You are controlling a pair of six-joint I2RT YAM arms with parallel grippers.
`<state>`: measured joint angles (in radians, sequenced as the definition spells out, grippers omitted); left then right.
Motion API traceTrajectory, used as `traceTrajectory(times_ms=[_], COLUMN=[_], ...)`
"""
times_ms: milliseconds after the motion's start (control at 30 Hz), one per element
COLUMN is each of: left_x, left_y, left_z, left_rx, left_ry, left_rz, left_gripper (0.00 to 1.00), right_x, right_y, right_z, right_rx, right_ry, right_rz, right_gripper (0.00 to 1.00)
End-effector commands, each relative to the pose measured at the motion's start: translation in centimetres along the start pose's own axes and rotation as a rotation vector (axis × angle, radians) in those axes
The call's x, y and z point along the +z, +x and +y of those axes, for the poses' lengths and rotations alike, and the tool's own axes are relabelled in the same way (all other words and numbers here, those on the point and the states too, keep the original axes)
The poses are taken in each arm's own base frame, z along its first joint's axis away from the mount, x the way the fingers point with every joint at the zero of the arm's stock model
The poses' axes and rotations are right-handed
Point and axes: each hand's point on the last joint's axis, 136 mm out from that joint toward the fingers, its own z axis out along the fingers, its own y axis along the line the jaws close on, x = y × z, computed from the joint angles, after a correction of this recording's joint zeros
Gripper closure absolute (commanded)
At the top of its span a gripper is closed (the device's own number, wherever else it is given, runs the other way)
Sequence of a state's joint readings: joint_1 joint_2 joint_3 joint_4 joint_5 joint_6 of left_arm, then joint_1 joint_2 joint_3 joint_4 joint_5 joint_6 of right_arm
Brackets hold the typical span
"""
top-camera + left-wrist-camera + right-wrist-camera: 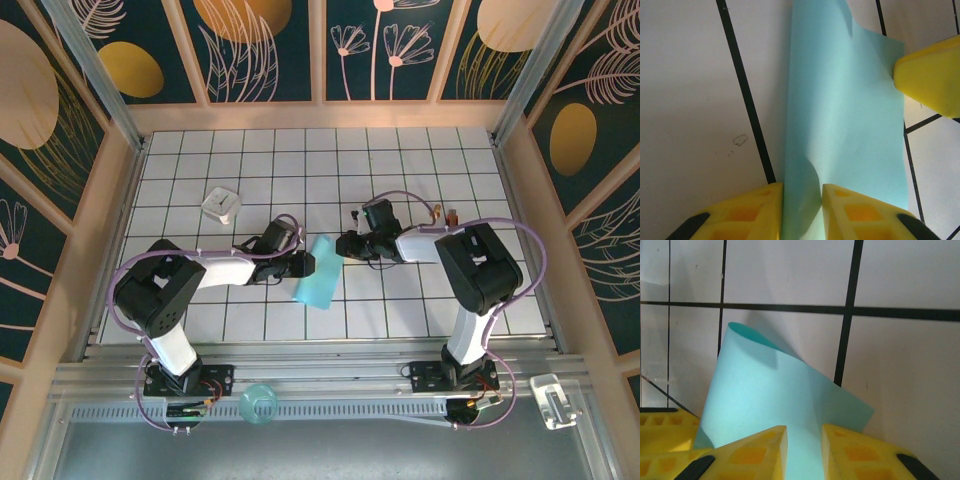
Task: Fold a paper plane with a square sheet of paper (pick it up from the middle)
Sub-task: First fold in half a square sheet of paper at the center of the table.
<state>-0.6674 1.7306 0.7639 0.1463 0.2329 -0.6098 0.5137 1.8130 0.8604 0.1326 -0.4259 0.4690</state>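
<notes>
White gridded tabletop (400, 170) carries the square sheet of paper (320, 275) mid-table, one edge curling up, so an early fold is in hand. The left gripper (802, 195) and right gripper (804, 435) straddle it, jaws narrow — not yet pinching it. Next comes aligning the edges and pressing the crease.

Left gripper (802, 195): part open at light-blue square sheet of paper (850, 125), arm (215, 272) reaching right.
Right gripper (804, 435): closing on it, arm (478, 262) reaching left.

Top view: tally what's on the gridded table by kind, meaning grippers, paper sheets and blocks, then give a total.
Grippers: 2 (left gripper, right gripper)
Light-blue paper sheet: 1
Blocks: 0
Total: 3
</notes>
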Motion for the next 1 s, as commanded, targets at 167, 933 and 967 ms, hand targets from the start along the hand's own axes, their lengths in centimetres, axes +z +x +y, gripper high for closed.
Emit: traceTrajectory(times_ms=[167, 933, 967], left_x=[0.1, -0.4, -0.4], left_y=[3.3, 4.2, 4.1], left_z=[1.2, 0.6, 0.5], left_rx=[0.003, 0.039, 0.029], left_ry=[-0.047, -0.043, -0.036], left_rz=[0.133, 0.204, 0.198], left_gripper=[0.57, 0.66, 0.67], right_x=[1.0, 1.5, 1.5], right_y=[0.9, 0.9, 0.9], right_z=[-1.7, -2.3, -2.2], right_rx=[-0.006, -0.014, -0.016], right_ry=[0.059, 0.076, 0.076], right_rz=[0.02, 0.032, 0.031], right_gripper=[0.77, 0.77, 0.77])
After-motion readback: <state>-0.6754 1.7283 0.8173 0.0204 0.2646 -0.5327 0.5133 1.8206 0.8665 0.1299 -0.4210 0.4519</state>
